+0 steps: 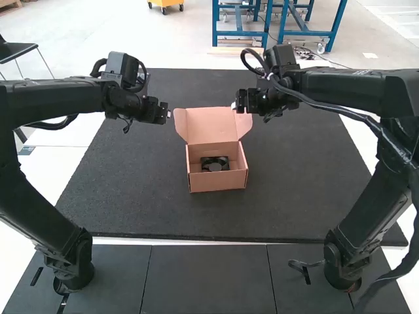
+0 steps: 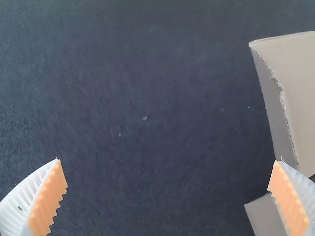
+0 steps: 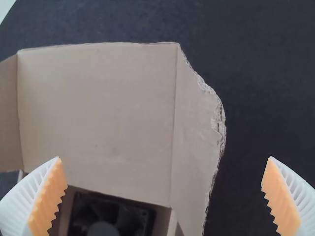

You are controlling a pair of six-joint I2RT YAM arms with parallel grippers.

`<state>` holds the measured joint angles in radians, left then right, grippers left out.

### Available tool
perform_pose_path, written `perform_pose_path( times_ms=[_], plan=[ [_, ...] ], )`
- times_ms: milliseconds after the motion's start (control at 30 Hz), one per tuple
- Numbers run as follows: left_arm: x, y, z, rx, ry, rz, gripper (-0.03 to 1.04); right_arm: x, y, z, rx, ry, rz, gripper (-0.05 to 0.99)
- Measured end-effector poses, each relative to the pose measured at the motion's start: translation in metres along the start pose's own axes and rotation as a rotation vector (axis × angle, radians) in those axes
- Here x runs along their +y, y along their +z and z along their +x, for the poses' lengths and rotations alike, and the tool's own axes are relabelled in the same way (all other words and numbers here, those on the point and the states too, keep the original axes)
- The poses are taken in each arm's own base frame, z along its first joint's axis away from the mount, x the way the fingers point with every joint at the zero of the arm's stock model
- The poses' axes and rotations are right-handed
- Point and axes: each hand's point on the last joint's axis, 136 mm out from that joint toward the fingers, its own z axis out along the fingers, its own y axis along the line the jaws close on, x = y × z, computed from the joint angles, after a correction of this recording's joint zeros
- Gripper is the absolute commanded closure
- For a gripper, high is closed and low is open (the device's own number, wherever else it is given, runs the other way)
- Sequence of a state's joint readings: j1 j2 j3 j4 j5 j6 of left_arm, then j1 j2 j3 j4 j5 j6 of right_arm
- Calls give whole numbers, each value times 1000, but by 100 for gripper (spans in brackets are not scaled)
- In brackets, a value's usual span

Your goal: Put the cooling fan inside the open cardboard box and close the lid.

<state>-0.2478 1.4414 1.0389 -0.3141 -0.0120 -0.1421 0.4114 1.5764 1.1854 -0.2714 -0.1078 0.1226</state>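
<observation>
Flanking the upright lid [image 1: 208, 124], L gripper [image 1: 165, 114] & R gripper [image 1: 238, 101] hung spread wide, holding nothing, prob. set to push it down; cooling fan [image 1: 214, 163] sat inside the cardboard box [image 1: 217, 178].

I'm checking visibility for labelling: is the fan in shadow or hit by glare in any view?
High view: the fan sits low in the shaded box, no glare. Right wrist view: the fan is dark, the lid evenly lit. Left wrist view: the mat is evenly lit.

Over mat [image 2: 123, 73], hand [image 2: 166, 164] splayed — box flap [image 2: 290, 83] beside.
</observation>
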Motion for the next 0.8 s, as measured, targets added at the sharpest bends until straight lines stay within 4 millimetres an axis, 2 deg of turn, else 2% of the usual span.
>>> perform_pose_path(
  times_ms=[333,533,800],
  plan=[
    [0,12,5,17,11,-1,4,0,-1,-6,-14,5,-1,5],
    [0,13,5,18,15,0,4,-10,2,-10,-6,23,12,5],
    [-1,11,2,13,15,1,4,-12,13,4,51,31,8,5]
  ],
)
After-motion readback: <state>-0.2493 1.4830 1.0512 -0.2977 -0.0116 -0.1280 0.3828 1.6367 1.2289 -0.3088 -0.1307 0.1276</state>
